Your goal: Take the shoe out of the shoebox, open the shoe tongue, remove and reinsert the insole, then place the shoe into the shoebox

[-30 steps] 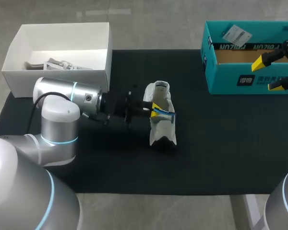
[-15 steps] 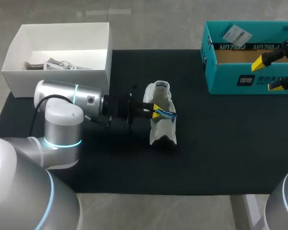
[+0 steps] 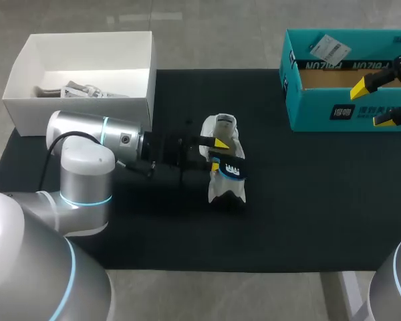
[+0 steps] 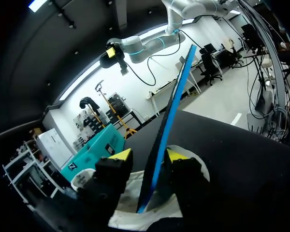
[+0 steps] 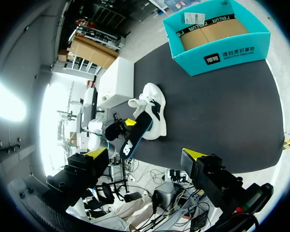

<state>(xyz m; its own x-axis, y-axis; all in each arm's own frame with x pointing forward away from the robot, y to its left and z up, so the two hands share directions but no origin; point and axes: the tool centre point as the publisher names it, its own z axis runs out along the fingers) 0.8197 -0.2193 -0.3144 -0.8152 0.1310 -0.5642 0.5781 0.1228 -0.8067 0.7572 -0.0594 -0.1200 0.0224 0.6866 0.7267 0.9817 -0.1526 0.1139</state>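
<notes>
White box (image 3: 30,114), open top, sits well apart from my left claw (image 3: 218,154), back past its wrist on the far-left side. Inside I see a grey-white wad (image 3: 75,89) lying on the box floor against the near wall; can't tell what it is. Black mat (image 3: 307,200) runs under the left claw and out to every side of it; the box's near corner overlaps the mat edge. White tag (image 3: 329,48) lies just beyond my right claw (image 3: 374,103), not touching it. Grey surface (image 3: 220,294) borders the mat.
</notes>
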